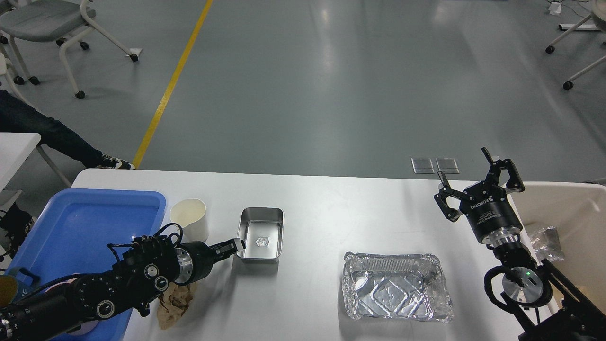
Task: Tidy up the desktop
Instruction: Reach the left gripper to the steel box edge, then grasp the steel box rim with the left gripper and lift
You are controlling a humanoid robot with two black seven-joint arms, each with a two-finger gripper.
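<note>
The white desktop [331, 199] carries a small steel tin [261, 235], a cream paper cup [190, 218], a crumpled brown paper [176, 299] and a crinkled foil tray [396, 292]. My left gripper [235, 246] lies low at the tin's front left corner, its tips at the tin's rim; I cannot tell whether the fingers are apart or whether they hold the rim. My left arm hides part of the brown paper. My right gripper [466, 173] is open and empty, held up above the desktop's right edge, behind the foil tray.
A blue plastic tray [85, 215] sits at the left end of the desktop, under my left arm. A beige bin [575, 208] stands off the right edge with crumpled clear plastic [545, 238] inside. Chairs stand on the floor beyond.
</note>
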